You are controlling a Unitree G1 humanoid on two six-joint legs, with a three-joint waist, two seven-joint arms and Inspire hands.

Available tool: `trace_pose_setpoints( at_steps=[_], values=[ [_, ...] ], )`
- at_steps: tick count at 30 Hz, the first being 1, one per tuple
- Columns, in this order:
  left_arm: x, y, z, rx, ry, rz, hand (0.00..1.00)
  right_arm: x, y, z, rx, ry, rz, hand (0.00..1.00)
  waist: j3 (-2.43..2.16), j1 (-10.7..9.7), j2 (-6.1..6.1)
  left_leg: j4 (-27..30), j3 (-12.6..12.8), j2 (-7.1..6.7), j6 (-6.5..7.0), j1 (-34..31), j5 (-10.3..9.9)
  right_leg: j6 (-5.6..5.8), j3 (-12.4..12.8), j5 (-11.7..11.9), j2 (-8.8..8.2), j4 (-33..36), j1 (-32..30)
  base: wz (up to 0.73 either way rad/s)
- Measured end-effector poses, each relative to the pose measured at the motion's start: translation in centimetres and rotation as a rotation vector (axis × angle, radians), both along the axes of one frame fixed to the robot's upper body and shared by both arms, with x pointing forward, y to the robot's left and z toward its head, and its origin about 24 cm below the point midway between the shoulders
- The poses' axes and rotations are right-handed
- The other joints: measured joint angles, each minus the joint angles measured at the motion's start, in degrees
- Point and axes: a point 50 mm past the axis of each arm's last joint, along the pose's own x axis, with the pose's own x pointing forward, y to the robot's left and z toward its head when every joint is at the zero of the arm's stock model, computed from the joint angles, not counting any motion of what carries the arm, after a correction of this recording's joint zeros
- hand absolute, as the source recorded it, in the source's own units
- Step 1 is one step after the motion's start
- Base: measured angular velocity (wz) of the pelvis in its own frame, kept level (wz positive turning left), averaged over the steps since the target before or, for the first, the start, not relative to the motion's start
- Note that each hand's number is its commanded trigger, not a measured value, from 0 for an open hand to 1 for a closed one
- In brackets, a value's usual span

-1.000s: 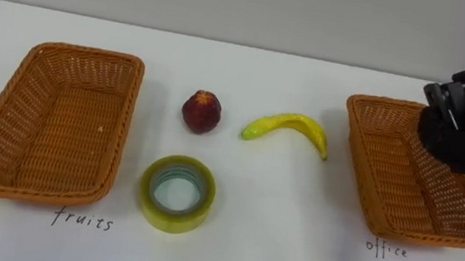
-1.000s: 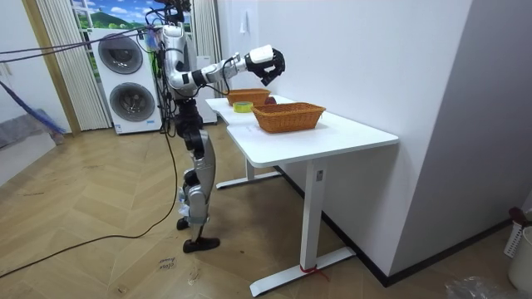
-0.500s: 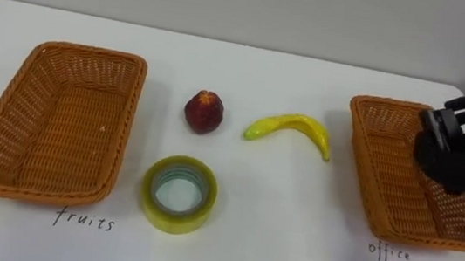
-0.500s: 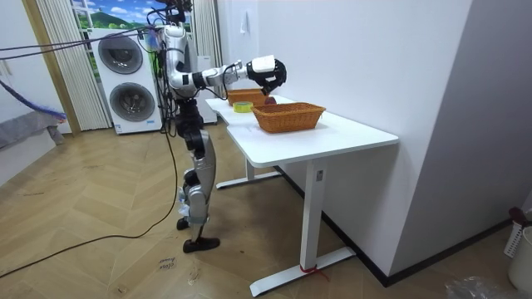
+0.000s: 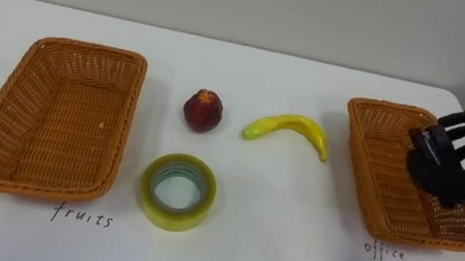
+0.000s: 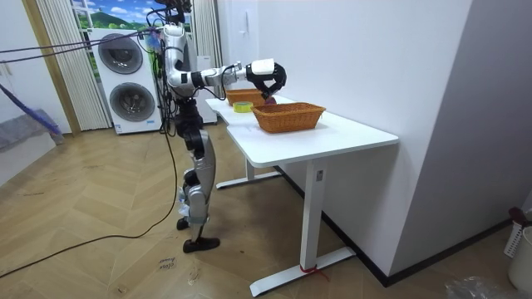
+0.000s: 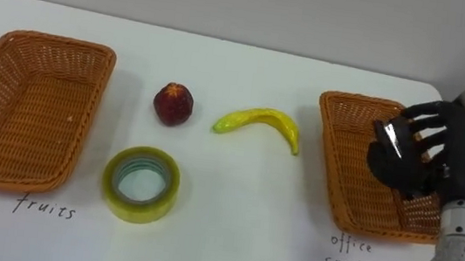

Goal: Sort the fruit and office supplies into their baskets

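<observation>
Right robot hand [image 7: 405, 159] at frame right over woven wicker basket [image 7: 332, 170], dark fingers gripping a dark object, glossy yellow tape roll [image 7: 137, 212], curved banana [image 7: 260, 120], round red fruit [image 7: 172, 103], white worktop [image 7: 229, 236]

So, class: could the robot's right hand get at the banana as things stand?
Not yet. The right hand still holds a dark object above the office supplies basket; the banana lies on the table beside it, only the rim between.

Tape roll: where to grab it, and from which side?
The tape roll lies flat, hole up. Come from above and pinch its wall, thumb in the hole, fingers outside, likely on its right side, nearest the right robot hand over the office supplies basket.
</observation>
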Motion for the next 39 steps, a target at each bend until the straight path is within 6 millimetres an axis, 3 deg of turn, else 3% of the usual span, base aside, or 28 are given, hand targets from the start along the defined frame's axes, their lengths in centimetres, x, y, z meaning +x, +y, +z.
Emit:
trace_pose_setpoints(
  at_steps=[14,39],
  values=[
    [0.08,0.02,0.01,0.001,-0.002,0.000,0.00,-0.02,-0.11,-0.46,0.008,0.017,-0.004,0.00,-0.17,1.3,0.37,0.2,0.0,0.00,0.00,0.0,0.0,0.00,-0.4,0.0,-0.09,0.0,0.1,0.00],
    [0.07,0.02,0.01,0.001,-0.002,0.000,0.00,-0.02,-0.11,-0.46,0.013,0.016,-0.003,0.00,-0.30,1.3,0.57,0.2,0.0,0.02,0.00,0.0,0.0,-0.05,-0.4,0.0,-0.07,0.1,0.1,0.00]
  ],
)
